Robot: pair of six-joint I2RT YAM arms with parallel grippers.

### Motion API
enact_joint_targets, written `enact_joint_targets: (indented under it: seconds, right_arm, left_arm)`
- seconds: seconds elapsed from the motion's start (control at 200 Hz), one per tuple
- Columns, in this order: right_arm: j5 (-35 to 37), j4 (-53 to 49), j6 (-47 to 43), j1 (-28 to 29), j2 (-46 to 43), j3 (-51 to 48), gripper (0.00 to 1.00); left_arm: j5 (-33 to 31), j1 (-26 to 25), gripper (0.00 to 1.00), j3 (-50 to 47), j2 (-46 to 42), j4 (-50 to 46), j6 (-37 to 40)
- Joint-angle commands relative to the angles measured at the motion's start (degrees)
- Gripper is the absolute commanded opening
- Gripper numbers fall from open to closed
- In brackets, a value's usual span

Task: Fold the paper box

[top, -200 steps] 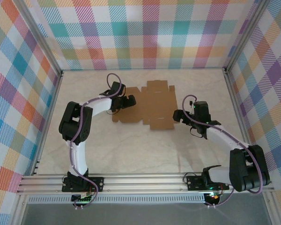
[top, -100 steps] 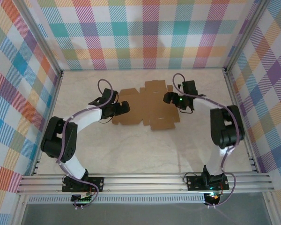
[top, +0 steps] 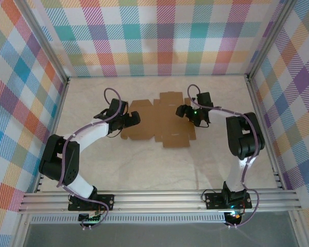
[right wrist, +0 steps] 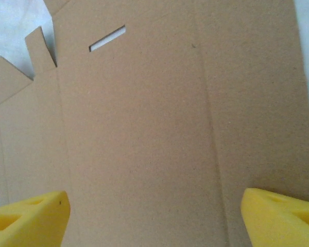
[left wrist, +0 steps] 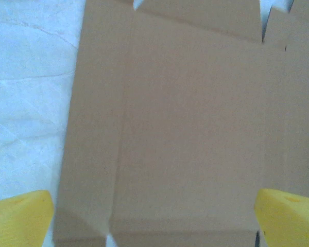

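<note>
The paper box (top: 157,121) is a flat brown sheet, cut with flaps and tabs, none of them raised. It lies unfolded on the pale table (top: 144,164), closer to the far checked wall (top: 159,36) than to the metal rail (top: 159,200) where the 2 arms are bolted. Creases run across its panels. In the right wrist view the sheet (right wrist: 154,113) shows 1 narrow slot (right wrist: 107,38) and some angled tabs along its edge.

The left claw (top: 135,118) sits at the sheet's left edge, raised above the cardboard. In its wrist view, the claw (left wrist: 154,221) is spread wide, with 2 yellow fingers (left wrist: 20,218) far apart and the sheet (left wrist: 175,128) lying flat between them, not pinched.

The right claw (top: 181,110) sits over the sheet's right side, near its far corner. This claw (right wrist: 154,216) also stands wide apart. Its yellow fingers (right wrist: 28,216) are set at either side of the cardboard panel and hold nothing. Whether the right claw touches the sheet cannot be told.
</note>
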Motion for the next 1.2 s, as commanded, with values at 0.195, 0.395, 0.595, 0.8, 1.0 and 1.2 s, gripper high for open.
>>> enact_joint_targets:
  seconds: [0.195, 0.395, 0.595, 0.8, 1.0, 1.2]
  right_arm:
    - [-0.1, -1.3, 1.5, 0.5, -12.8, -11.0, 1.00]
    - [2.7, -2.9, 5.3, -1.1, -18.6, -14.4, 1.00]
    - [-0.1, -2.4, 4.6, -1.8, -19.1, -15.8, 1.00]
    - [-1.0, -1.6, 4.6, -1.8, -17.0, -15.6, 1.00]
    - [-2.4, -0.3, 1.4, -4.5, -17.3, -15.8, 1.00]
    - [-13.0, 6.2, -1.7, -10.7, -15.3, -18.7, 0.86]
  left_arm:
    - [9.1, -5.2, 0.94, 18.1, 13.9, -5.8, 7.4]
    - [13.4, -7.5, 0.80, 26.2, 23.9, -8.5, 5.9]
    - [14.2, -7.4, 0.77, 24.5, 26.0, -10.8, 2.8]
    - [14.8, -7.4, 0.79, 15.4, 21.2, -7.8, -1.1]
    - [12.7, -7.4, 0.80, 12.5, 18.5, -6.3, -1.6]
    - [13.5, -7.4, 0.75, 13.2, 21.0, -6.0, -1.8]
